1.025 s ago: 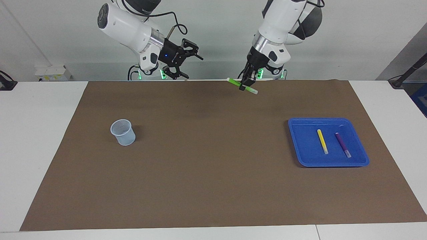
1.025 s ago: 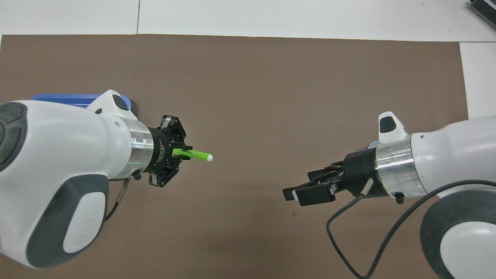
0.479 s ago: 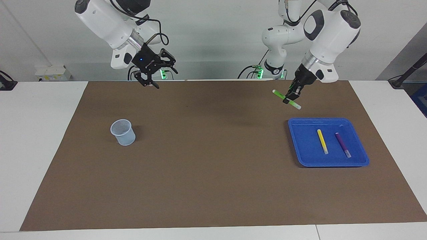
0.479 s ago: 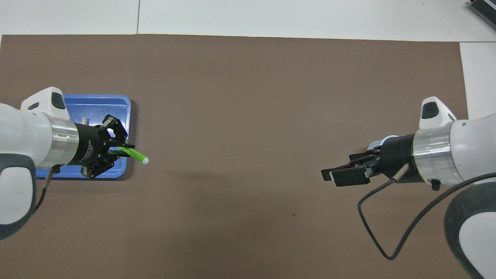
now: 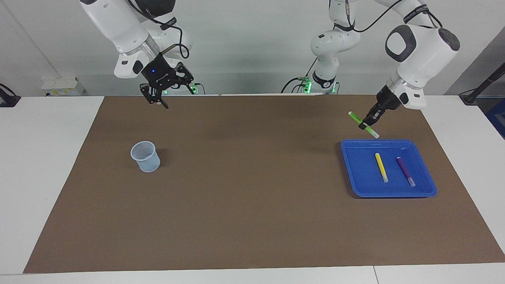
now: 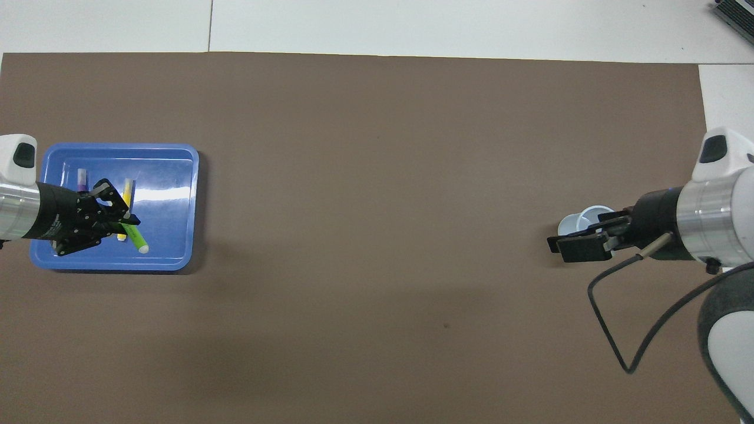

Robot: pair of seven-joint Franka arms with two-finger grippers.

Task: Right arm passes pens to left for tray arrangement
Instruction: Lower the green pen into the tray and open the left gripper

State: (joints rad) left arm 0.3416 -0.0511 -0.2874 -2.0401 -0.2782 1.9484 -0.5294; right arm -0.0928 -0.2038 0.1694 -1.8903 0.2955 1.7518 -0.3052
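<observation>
Green pen [image 5: 363, 124] clamped crosswise in left gripper [image 5: 371, 120], raised over tray [image 5: 351, 165] edge; right gripper [image 5: 158, 98] empty, spread wide.

The brown mat [image 5: 244, 189] lies bare across its whole middle, giving open passage between the cup [image 5: 146, 156] at the right arm's end and the blue tray [image 5: 357, 179] at the left arm's end. In the tray, the yellow pen [image 5: 381, 167] and purple pen [image 5: 405, 171] lie apart, with bare floor on the cup side
</observation>
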